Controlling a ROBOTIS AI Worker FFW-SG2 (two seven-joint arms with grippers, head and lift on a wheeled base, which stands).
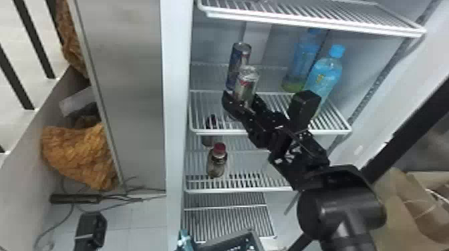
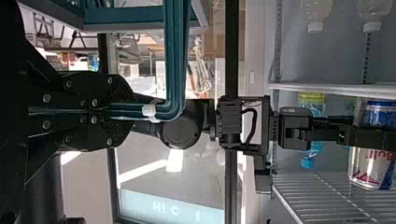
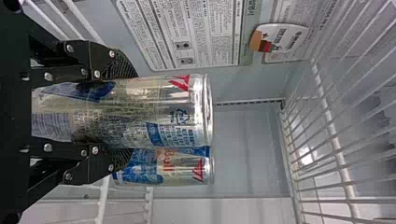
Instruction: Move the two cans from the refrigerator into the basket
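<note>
In the head view my right gripper (image 1: 242,105) is at the middle refrigerator shelf, around the silver front can (image 1: 246,85); the blue-and-silver can (image 1: 239,61) stands just behind. The right wrist view has this gripper (image 3: 123,112) shut on the upright front can (image 3: 159,112), pads against both sides, with the other can (image 3: 182,169) close beside it. I cannot tell whether the held can touches the shelf. Down at the head view's bottom edge is a teal part of the basket (image 1: 184,239). My left gripper (image 2: 123,111) is shut on the teal basket handle (image 2: 173,60) in the left wrist view.
Blue bottles (image 1: 325,75) stand right of the cans on the same shelf (image 1: 334,123). A red-capped bottle (image 1: 217,163) stands on the shelf below. Another wire shelf (image 1: 310,16) hangs above, and the refrigerator's side wall (image 1: 175,116) rises at the left.
</note>
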